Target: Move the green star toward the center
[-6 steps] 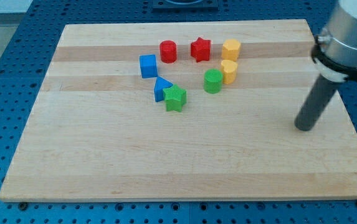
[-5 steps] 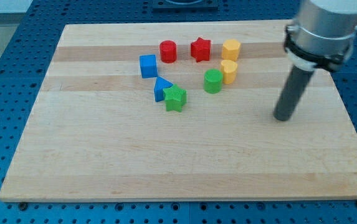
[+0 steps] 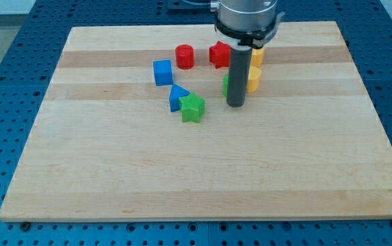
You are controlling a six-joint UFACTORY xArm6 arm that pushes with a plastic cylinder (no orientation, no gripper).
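Green star (image 3: 192, 108) — my tip (image 3: 235, 105) just right

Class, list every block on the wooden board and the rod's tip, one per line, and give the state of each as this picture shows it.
Green star block: flat on the board, touching the blue triangle.
Blue triangular block: flat, against the star.
Blue cube: standing alone.
Red cylinder: upright, alone.
Red star block: partly hidden by the rod.
Green cylinder: mostly hidden behind the rod.
Two yellow blocks: partly hidden.
My tip: down on the wooden board, to the star's right, apart.
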